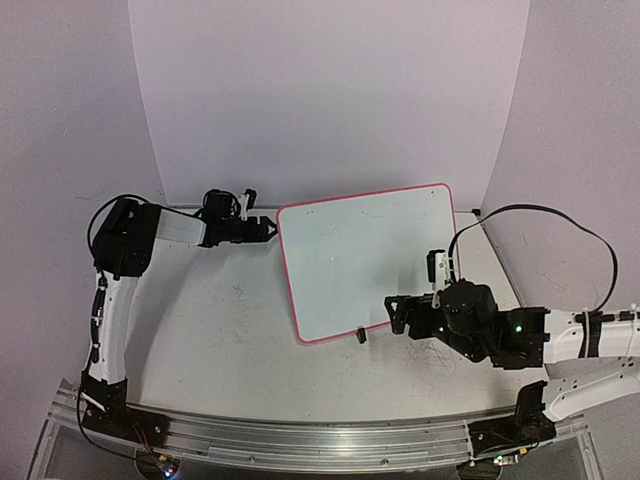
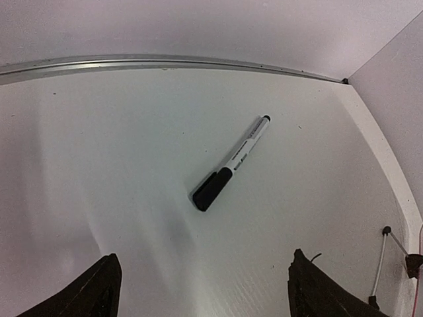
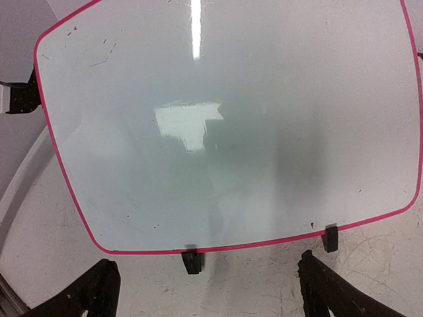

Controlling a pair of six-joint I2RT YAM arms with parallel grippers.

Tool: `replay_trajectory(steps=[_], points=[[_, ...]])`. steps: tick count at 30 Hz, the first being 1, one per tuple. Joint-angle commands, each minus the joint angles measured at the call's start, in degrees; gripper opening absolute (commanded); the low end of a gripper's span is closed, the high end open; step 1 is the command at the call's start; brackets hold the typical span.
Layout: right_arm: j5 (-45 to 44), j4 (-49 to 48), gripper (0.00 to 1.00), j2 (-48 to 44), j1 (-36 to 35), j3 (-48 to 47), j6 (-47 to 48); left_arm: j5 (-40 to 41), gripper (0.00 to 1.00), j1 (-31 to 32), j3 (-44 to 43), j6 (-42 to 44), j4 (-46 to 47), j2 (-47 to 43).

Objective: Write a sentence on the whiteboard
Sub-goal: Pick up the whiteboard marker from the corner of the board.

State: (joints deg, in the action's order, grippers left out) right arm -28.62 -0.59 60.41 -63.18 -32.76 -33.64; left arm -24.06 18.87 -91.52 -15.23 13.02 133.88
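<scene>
Scuffed table (image 1: pixel 230 330), pink-rimmed whiteboard (image 1: pixel 370 260), marker (image 2: pixel 231 163) near left hand (image 2: pixel 203 264)

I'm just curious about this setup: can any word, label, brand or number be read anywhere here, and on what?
marker: dark print along its white barrel, too small and blurred to read.
whiteboard: no words or numbers; only a few tiny dark specks and a short stroke near one corner.
No other text shows in any view.
</scene>
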Motion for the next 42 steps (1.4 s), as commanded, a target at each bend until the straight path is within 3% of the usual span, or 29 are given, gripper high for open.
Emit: replay_trajectory(steps=[1,7,11,18,32,42], points=[[-1.8,0.5,0.94,-0.6,-0.4,-2.9,1.7,-3.1,0.86,0.8,-11.9,-1.1,-1.5,7.1],[-1.9,0.5,0.93,0.2,-0.3,-3.4,1.8,-4.7,0.84,1.1,-29.4,-6.1,-6.0,18.8],[-2.2,0.5,0.93,0.5,-0.3,-3.2,1.4,-6.2,0.81,1.5,-33.9,-9.0,-6.9,22.5],[-2.2,0.8,0.93,0.8,-0.3,-3.5,1.6,-5.6,0.71,4.3,-34.4,-3.3,-13.1,22.5],[-2.4,2.9,0.93,-4.0,-0.4,-2.0,0.6,15.9,0.66,10.0,-33.6,14.9,-27.1,20.7],[-3.3,4.3,0.92,-4.7,-0.3,-2.6,0.1,21.4,0.39,11.4,-30.9,20.7,-28.1,19.2]])
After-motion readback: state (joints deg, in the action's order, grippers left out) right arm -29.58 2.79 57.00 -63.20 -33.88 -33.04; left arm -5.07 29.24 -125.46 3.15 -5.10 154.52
